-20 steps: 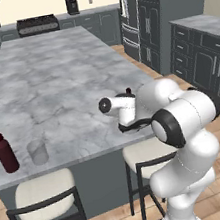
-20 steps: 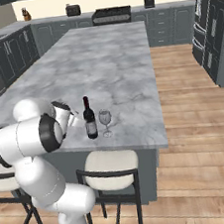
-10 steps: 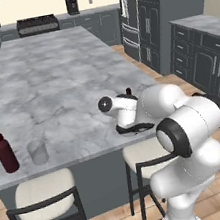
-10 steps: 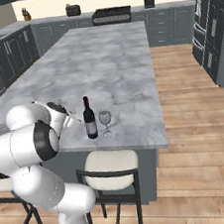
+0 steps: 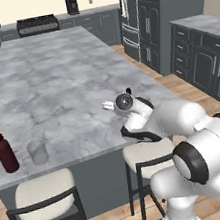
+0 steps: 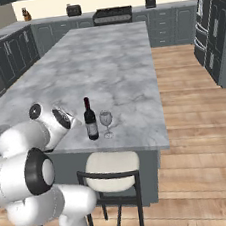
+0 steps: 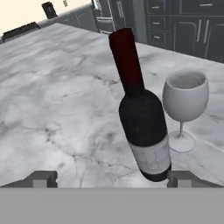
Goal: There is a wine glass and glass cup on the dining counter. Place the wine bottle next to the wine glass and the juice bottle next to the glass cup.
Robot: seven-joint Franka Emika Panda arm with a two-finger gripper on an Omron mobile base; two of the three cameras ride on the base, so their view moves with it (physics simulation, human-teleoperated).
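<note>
The wine bottle point(image 7: 142, 118) stands upright on the dining counter point(image 7: 52, 109), close beside the wine glass point(image 7: 184, 101). From the right base view, the wine bottle point(image 6: 90, 119) and the wine glass point(image 6: 106, 122) stand side by side near the counter's front edge. My gripper point(image 7: 114, 177) is open, its fingertips point(image 7: 41, 178) spread wide and short of the bottle, holding nothing. In the right base view the gripper point(image 6: 77, 122) sits just left of the bottle. Far along the same edge, the juice bottle point(image 5: 5, 152) stands next to the glass cup point(image 5: 38, 151).
Cream-seated stools point(image 5: 42, 192) point(image 6: 111, 168) stand under the counter's front edge. A stove point(image 6: 112, 13) and dark cabinets line the back wall. A tall dark fridge unit point(image 5: 142, 15) stands to the right.
My hand has stayed near the wine bottle, and the arm's elbow has swung lower. The bottle and glass have stayed in place.
</note>
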